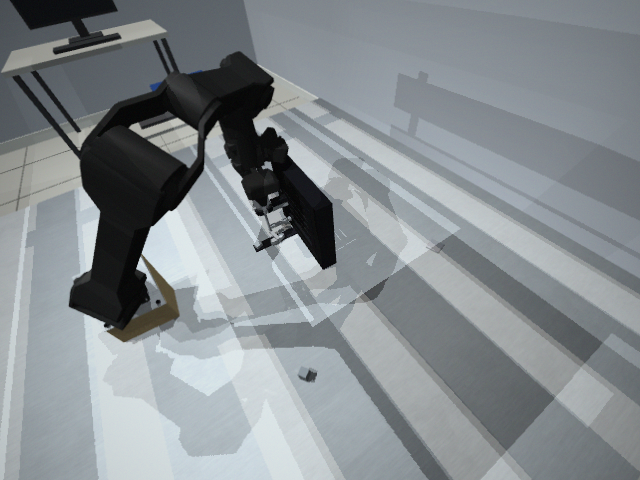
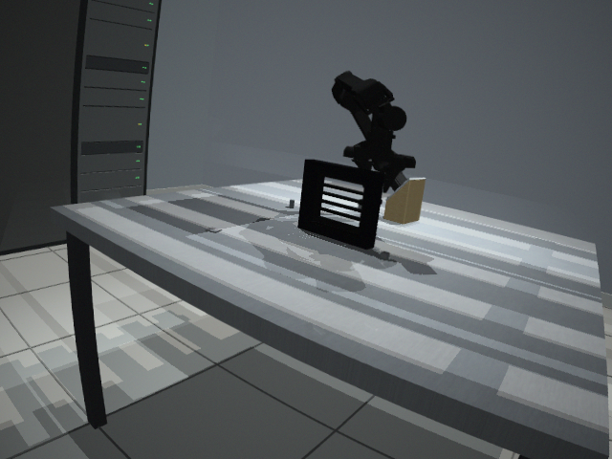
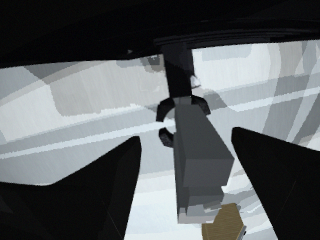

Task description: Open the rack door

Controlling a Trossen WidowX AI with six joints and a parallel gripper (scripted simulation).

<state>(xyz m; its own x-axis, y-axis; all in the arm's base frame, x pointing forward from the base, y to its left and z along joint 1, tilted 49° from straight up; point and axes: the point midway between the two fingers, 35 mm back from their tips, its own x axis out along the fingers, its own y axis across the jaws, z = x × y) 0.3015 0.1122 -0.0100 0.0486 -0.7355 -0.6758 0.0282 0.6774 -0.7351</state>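
Observation:
The black rack frame [image 1: 324,227] [image 2: 309,197] stands upright on the table. The slatted rack door [image 2: 340,205] sits in it and looks flush; its exact angle is hard to tell. The grey upright handle [image 1: 267,222] [image 3: 200,135] stands out on the arm's side, joined to the dark panel by a short black piece in the wrist view. My gripper [image 3: 186,138] points down over the handle and is open. The handle is between its fingers, with a visible gap on each side. In the exterior view the frame hides the handle's bar and the fingertips.
The arm stands on a tan wedge-shaped base [image 1: 149,322] [image 2: 405,202]. A small grey block [image 1: 307,374] [image 2: 292,203] lies on the table [image 1: 413,413] [image 2: 296,291]. A small flat piece [image 1: 435,248] [image 2: 213,229] lies beyond the frame's far side.

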